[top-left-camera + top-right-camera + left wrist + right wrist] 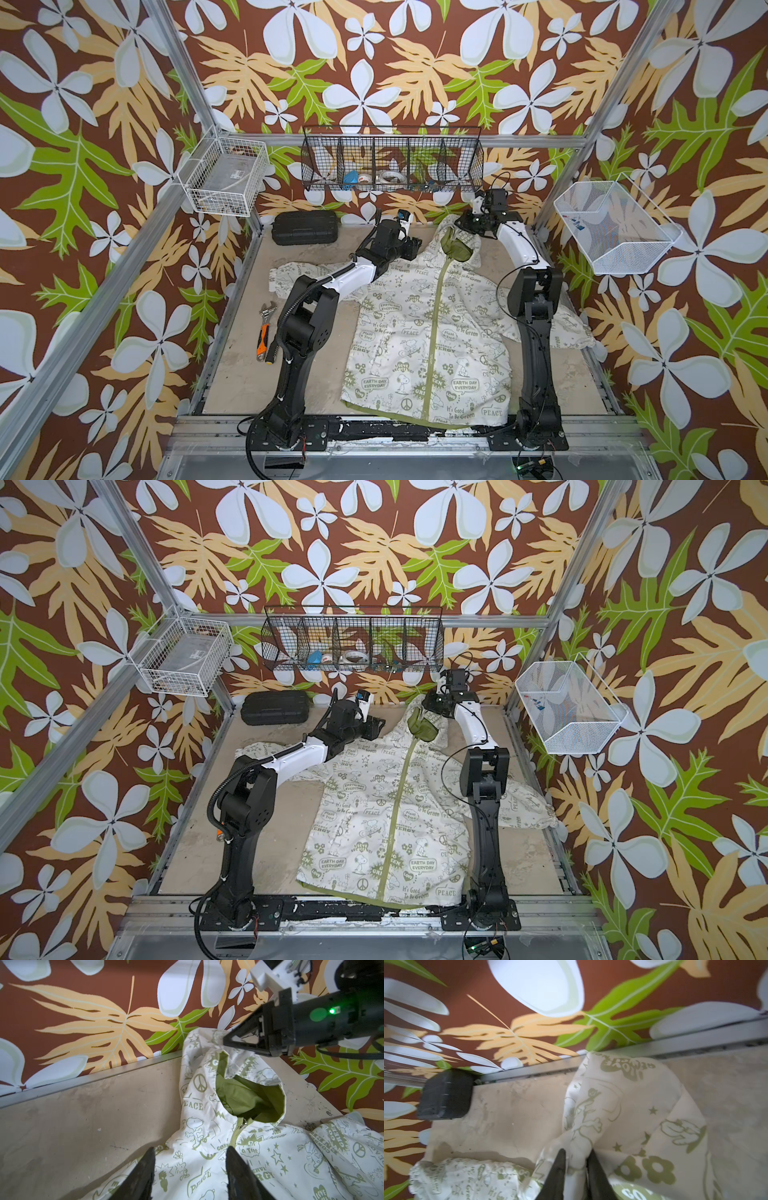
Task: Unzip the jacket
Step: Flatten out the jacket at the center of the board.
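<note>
The cream-white jacket (411,332) (370,812) with olive-green prints lies flat on the table, hood towards the back wall. Its green zipper (434,332) (396,812) runs closed from hem to neck, with the pull (243,1124) at the collar. My left gripper (191,1150) (413,248) hovers open over the jacket's chest beside the collar, with nothing between its fingers. My right gripper (576,1153) (462,226) (225,1041) is at the top of the hood (209,1076). It is shut on a bunched fold of hood fabric (579,1142), which rises from the table.
A black case (304,227) sits at the back left of the table. An orange-handled wrench (265,328) lies left of the left arm. A black wire basket (392,166) hangs on the back wall, and white baskets (226,174) (615,226) hang on both sides.
</note>
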